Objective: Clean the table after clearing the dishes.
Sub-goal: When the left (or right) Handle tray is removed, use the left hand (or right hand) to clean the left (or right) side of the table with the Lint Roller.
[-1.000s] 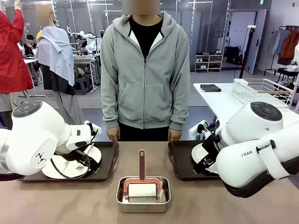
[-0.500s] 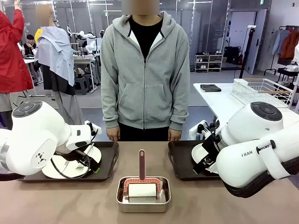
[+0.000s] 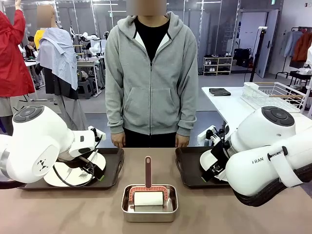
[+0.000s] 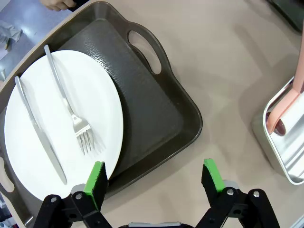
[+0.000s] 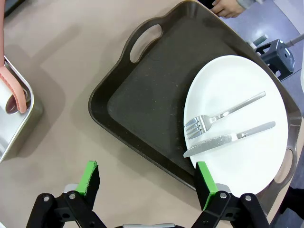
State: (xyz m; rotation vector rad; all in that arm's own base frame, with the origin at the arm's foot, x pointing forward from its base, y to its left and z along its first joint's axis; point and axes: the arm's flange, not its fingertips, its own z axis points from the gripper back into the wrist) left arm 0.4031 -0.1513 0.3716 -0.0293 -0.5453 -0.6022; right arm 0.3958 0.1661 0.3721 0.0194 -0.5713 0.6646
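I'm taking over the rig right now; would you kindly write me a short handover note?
Left gripper: open, empty, at the edge of the left tray.
Right gripper: open, empty, at the edge of the right tray.
Each tray carries a white plate, fork and knife; a steel pan sits between them on the table.
Done: nothing. Left: clear both trays, clean table.

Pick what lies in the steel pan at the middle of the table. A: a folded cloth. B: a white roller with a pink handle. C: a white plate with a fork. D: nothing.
B: the pan holds a white roller whose pink handle points toward the person.
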